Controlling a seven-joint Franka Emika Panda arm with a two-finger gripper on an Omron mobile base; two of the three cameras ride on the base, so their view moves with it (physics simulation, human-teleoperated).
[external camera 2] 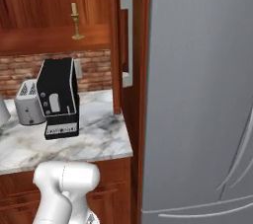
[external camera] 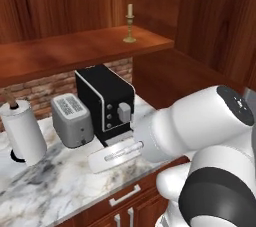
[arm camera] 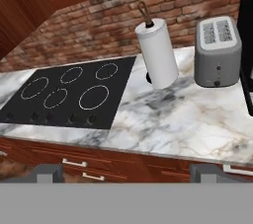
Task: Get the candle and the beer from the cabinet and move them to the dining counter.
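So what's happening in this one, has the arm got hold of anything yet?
Not yet. The gripper is open and empty, looking down at the marble counter with the stove, paper towel roll and toaster. The candle stands untouched on the open cabinet shelf, above the black coffee machine. No beer can be made out.

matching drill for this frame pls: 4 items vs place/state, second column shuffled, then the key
Items:
1. candle
2. toaster
3. paper towel roll
4. gripper

Places/states:
A. open, above the marble counter
B. between the paper towel roll and the black coffee machine
C. upright on the wooden cabinet shelf
D. between the cooktop and the toaster

Pairs: 1-C, 2-B, 3-D, 4-A
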